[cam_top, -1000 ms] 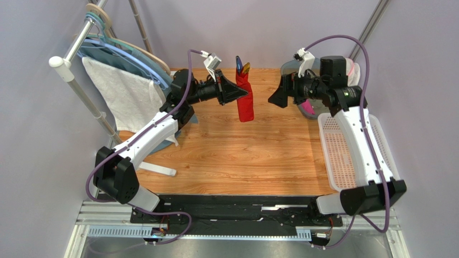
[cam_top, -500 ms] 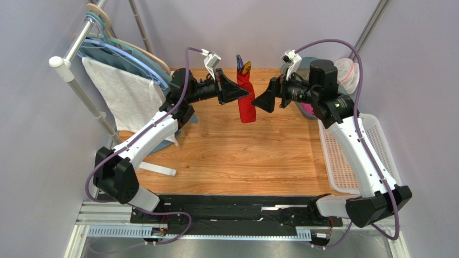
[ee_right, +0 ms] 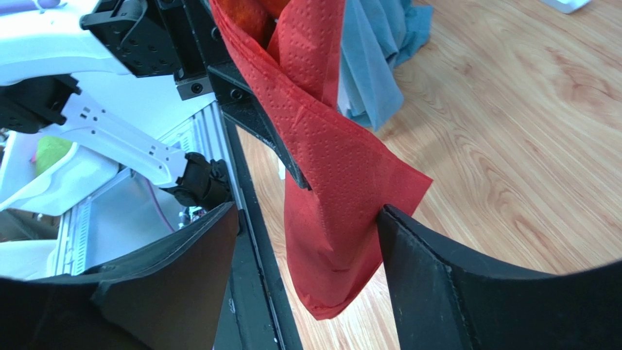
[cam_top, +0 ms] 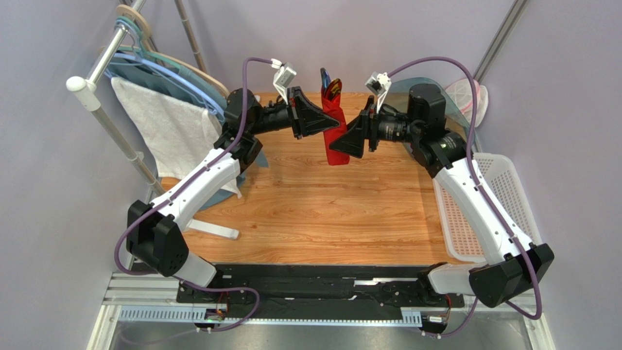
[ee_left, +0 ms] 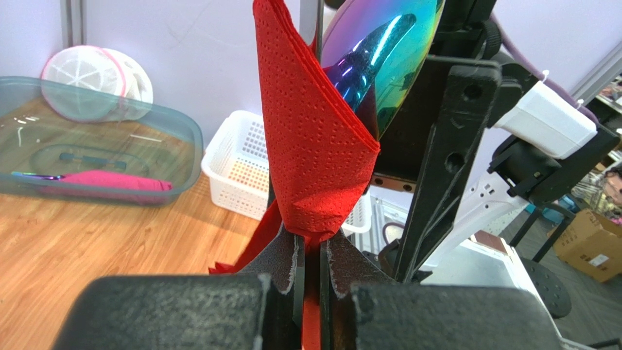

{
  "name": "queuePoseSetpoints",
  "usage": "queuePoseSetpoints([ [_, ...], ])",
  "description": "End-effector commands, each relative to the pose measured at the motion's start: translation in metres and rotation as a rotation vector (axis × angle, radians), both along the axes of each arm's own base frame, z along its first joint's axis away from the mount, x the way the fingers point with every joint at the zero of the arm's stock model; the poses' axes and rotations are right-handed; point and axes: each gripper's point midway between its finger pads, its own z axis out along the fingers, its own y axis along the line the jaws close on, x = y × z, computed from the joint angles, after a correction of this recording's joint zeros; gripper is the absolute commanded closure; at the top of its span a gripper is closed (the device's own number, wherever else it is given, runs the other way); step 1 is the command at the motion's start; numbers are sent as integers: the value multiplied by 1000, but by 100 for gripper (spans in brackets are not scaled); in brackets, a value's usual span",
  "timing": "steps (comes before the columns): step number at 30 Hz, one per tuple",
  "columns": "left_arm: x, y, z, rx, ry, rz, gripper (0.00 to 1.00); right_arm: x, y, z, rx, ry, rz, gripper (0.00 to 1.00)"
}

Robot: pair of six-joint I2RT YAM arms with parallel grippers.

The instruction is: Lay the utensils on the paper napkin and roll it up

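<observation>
Change, right arm: it is swinging in from the right. A second ago the right gripper (cam_top: 340,144) was hanging well apart from the roll; now it is reaching the lower part of it.
Change, left arm: the left gripper (cam_top: 334,124) is keeping its hold and sitting slightly higher and farther back than before.
Paper napkin: the red paper napkin (cam_top: 334,138) is hanging as a loose roll above the far middle of the counter (cam_top: 328,211), between the two grippers.
Long axis: the roll is standing upright, with its loose tail hanging down toward the wood and not touching it in the right wrist view (ee_right: 328,219).
Utensils: the utensils (cam_top: 331,86) are poking out of the top of the roll and pointing up. The left wrist view is showing an iridescent spoon bowl (ee_left: 379,51) against the red paper (ee_left: 314,146).
Left gripper state: its fingers are pinching almost together (ee_left: 312,270), with only red paper between them.
Right gripper state: it is standing wide apart (ee_right: 306,255) and straddling the napkin's tail. One finger (ee_right: 452,284) is sitting right at the paper's edge, and nothing is being clamped.
Surroundings: a white terry towel (cam_top: 171,127) is hanging on the rack at the left. A white basket (cam_top: 467,211) is lying at the right, and a clear container (ee_left: 95,146) is sitting at the far right.
</observation>
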Motion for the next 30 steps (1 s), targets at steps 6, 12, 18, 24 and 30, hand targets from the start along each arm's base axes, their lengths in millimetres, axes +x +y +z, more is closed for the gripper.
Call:
queuePoseSetpoints([
  [6,-12,4,59,-98,-177,-35,100,-14,14,25,98,-25,106,45],
  [12,-14,4,64,-104,-186,-42,100,-21,16,46,151,-15,134,75],
  [18,-15,4,65,-107,-189,-45,100,-18,19,48,162,31,137,85],
  [24,-12,6,61,-98,-176,-12,93,-16,17,57,161,-6,121,100],
  [30,5,20,40,-40,-86,77,57,-18,13,64,149,-25,111,100],
])
